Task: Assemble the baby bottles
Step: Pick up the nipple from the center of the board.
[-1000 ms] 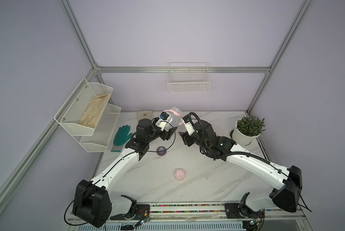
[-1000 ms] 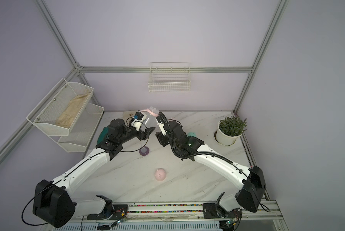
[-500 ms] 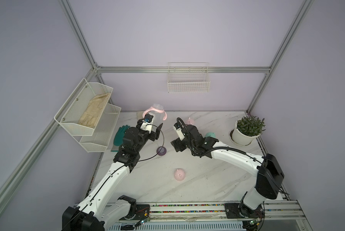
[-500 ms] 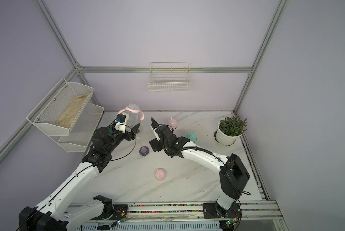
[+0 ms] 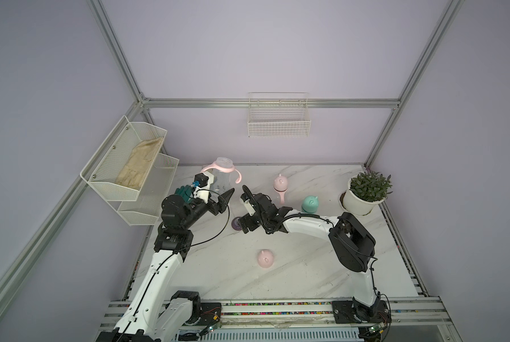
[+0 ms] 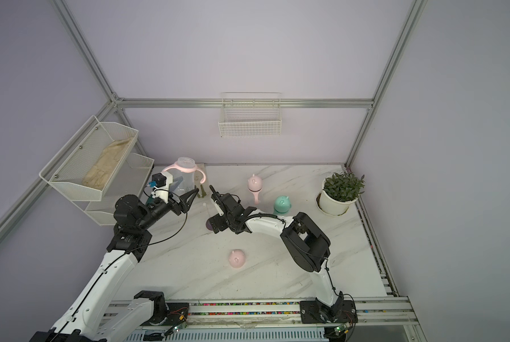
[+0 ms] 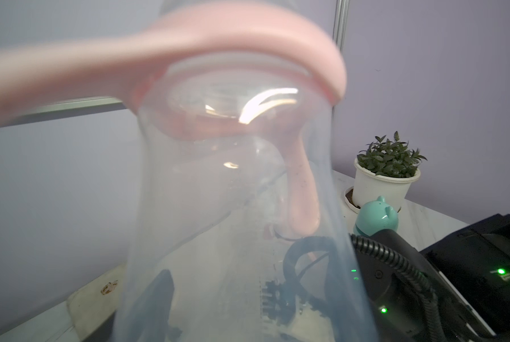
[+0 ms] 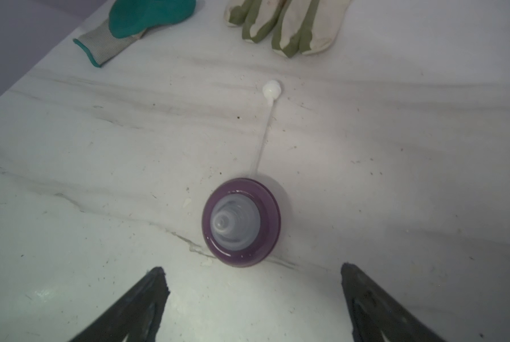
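I'm holding the bottle [image 5: 222, 176] upright (left claw [image 5: 221, 194] clamped on it) for capping. My right claw [image 8: 251, 267], spread apart, is hovering over the collar [image 8: 242, 222].

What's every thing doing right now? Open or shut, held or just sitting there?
Clear bottle, held, no top.
Left gripper, shut on clear bottle.
Purple collar, loose on table, nipple up.
Right gripper, jaws open over purple collar.
Pink cap, alone on table.
Pink bottle, cap on.
Mint bottle, cap on, upright.
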